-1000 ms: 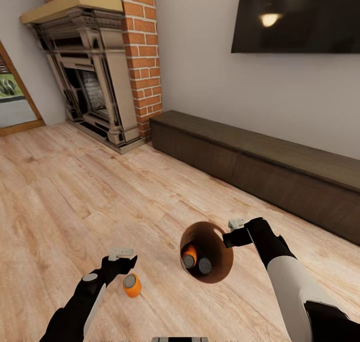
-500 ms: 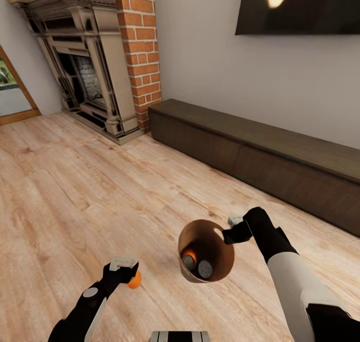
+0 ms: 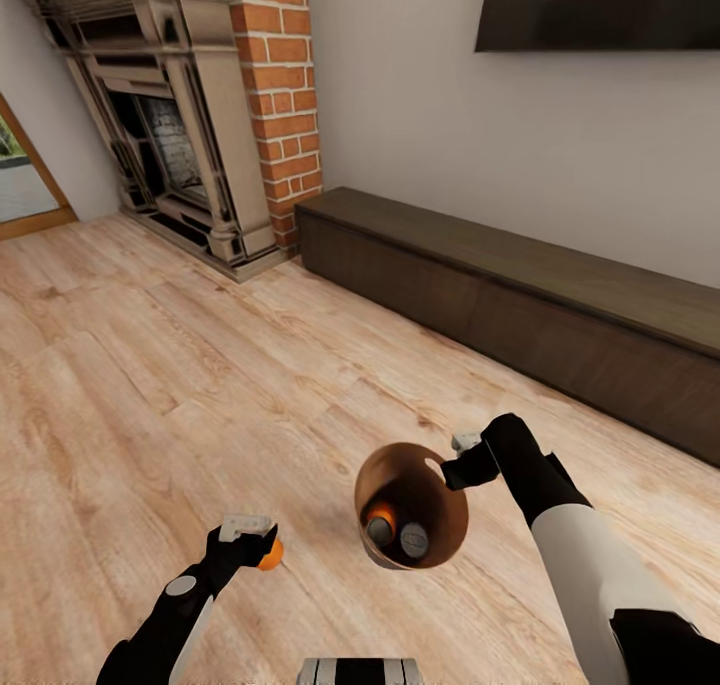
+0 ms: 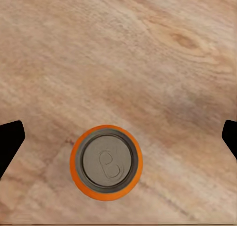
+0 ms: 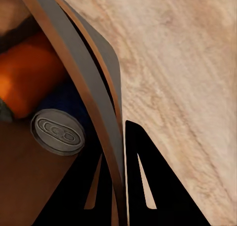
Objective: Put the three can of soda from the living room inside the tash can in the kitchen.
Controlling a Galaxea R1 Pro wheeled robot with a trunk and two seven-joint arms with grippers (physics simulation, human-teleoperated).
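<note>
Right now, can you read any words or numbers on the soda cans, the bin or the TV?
No readable words or numbers anywhere.
Can below the left gripper: grey lid with an embossed tab shape, no letters.
Can lid inside the bin, whose wall the right gripper pinches: embossed oval, no text.
TV: dark screen, just a lamp's reflection.
The orange can sides show no label.

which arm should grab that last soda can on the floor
Left. The left gripper hangs open right over the upright can, which sits between its fingertips in the left wrist view. The right gripper is clamped on the trash can's rim.
</note>
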